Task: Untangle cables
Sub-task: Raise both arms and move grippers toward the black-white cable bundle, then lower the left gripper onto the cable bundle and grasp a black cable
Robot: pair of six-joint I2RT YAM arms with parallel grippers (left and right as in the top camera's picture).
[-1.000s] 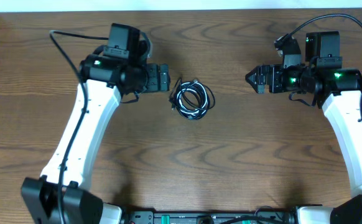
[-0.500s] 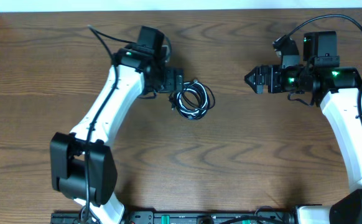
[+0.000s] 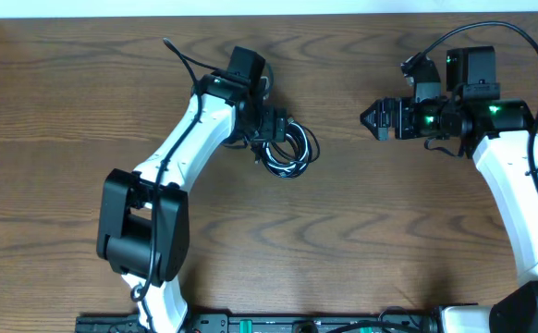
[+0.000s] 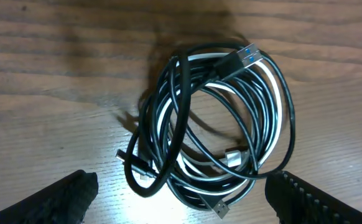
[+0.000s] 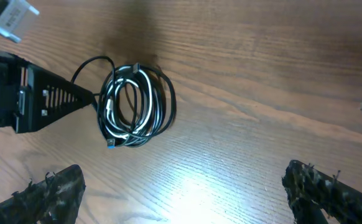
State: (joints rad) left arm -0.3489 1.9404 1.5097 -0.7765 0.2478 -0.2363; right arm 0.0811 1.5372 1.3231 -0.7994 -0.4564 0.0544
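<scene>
The cables [image 3: 286, 165] lie as one fist-sized coil of thin black and whitish cords on the wooden table, near the centre. In the left wrist view the cables [image 4: 166, 134] fill the middle, with a blue-tipped plug [image 4: 245, 56] on top and a silver plug [image 4: 221, 208] at the bottom. My left gripper [image 3: 279, 129] is open at the coil's upper left edge. Its fingers [image 4: 63, 198] hover above the coil, and nothing is gripped. My right gripper [image 3: 367, 118] hangs open well to the right, pointing at the coil [image 5: 156, 109].
The left arm's white links [image 3: 172, 157] cross the table's left half. The right arm [image 3: 509, 176] runs down the right side. Thick black arm wires loop above both wrists. The table's far edge [image 3: 269, 13] runs along the top.
My left arm has swung right and forward, bringing its open gripper from beside the cables to the coil's edge. The right arm and the cables have hardly moved.
</scene>
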